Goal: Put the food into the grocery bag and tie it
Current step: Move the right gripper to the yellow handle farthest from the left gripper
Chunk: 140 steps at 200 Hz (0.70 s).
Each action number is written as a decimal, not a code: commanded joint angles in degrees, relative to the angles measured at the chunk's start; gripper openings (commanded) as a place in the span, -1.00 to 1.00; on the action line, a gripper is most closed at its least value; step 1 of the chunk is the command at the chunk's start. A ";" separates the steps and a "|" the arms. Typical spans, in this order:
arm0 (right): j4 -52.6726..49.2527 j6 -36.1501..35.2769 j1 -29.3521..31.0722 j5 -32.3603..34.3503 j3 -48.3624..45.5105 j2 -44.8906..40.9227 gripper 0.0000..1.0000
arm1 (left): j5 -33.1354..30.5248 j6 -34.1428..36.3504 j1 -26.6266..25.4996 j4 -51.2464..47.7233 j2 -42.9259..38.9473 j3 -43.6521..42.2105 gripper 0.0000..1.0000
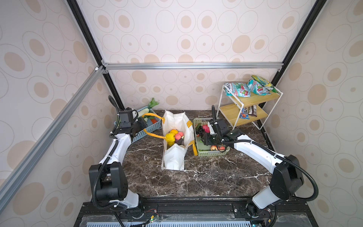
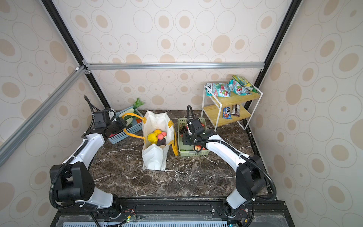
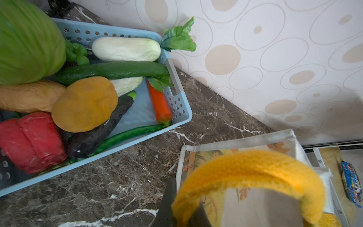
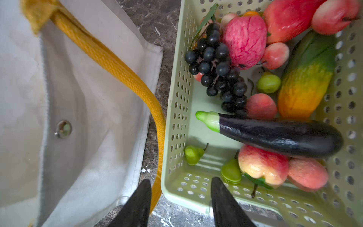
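Observation:
The cream grocery bag (image 1: 173,160) (image 2: 154,157) stands open mid-table in both top views. Food lies inside it: a yellow fruit (image 1: 170,137) (image 2: 152,137) and a peach (image 1: 180,135). My left gripper (image 1: 145,125) (image 3: 184,206) is shut on the bag's yellow left handle (image 3: 255,167) and holds it out over the blue basket's edge. My right gripper (image 1: 202,138) (image 4: 180,182) is open at the near corner of the green basket (image 4: 172,98). The other yellow handle (image 4: 117,68) hangs down the bag's wall (image 4: 98,98) and passes just inside one of the right gripper's fingers (image 4: 144,192).
A blue basket (image 1: 151,125) (image 3: 176,110) of vegetables sits left of the bag. The green basket (image 1: 214,153) to its right holds an eggplant (image 4: 275,135), grapes (image 4: 216,64) and peaches. A white-framed wooden shelf (image 1: 249,102) with snack packets stands at the back right. Walls close in on three sides.

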 commanded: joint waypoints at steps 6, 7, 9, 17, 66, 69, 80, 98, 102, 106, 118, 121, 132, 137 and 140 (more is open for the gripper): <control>2.81 1.48 1.35 -2.99 0.66 4.64 0.04 | 1.00 0.02 1.96 0.03 -1.93 0.99 -0.93; 2.84 1.48 1.47 -3.07 0.73 4.75 0.04 | 1.09 -0.03 2.06 0.02 -1.93 0.99 -0.93; 2.91 1.50 1.62 -3.18 0.94 5.19 0.04 | 1.13 0.01 2.11 0.02 -1.93 0.99 -0.93; 3.14 1.65 2.08 -3.53 1.90 6.70 0.04 | 1.23 -0.07 2.53 0.06 -1.93 0.90 -0.93; 4.77 3.13 4.53 -5.44 5.90 11.78 0.04 | 0.92 -1.34 5.69 1.40 -3.21 -0.77 -0.94; 4.70 3.08 4.70 -5.44 5.97 11.91 0.04 | 0.88 -1.38 5.95 1.38 -3.30 -0.80 -0.95; 4.56 3.14 5.21 -5.35 6.65 12.31 0.04 | 0.48 -1.61 6.65 1.53 -3.54 -0.99 -0.95; 4.42 3.35 5.85 -5.35 7.39 12.77 0.04 | -0.30 -2.24 7.73 2.00 -4.03 -1.29 -0.96; 4.41 3.44 5.90 -5.43 7.53 12.87 0.04 | -0.55 -2.42 8.00 2.11 -4.14 -1.37 -0.97; 4.43 3.53 6.10 -5.50 7.71 12.94 0.04 | -0.82 -2.50 8.24 2.06 -4.23 -1.39 -0.97; 4.66 3.92 6.45 -5.78 7.91 13.33 0.05 | -1.35 -2.78 9.07 2.32 -4.51 -1.23 -0.96; 4.71 4.14 6.62 -5.93 7.93 13.39 0.05 | -1.40 -2.87 9.30 2.38 -4.50 -1.21 -0.96; 5.01 4.37 6.90 -6.17 8.18 13.88 0.07 | -1.33 -3.38 9.88 2.77 -4.57 -1.05 -0.96; 5.09 4.47 7.03 -6.29 8.36 14.16 0.08 | -1.13 -3.64 10.15 2.97 -4.69 -1.04 -0.97; 5.08 4.55 7.10 -6.38 8.43 14.42 0.08 | -1.12 -3.81 10.17 3.07 -4.73 -0.96 -0.97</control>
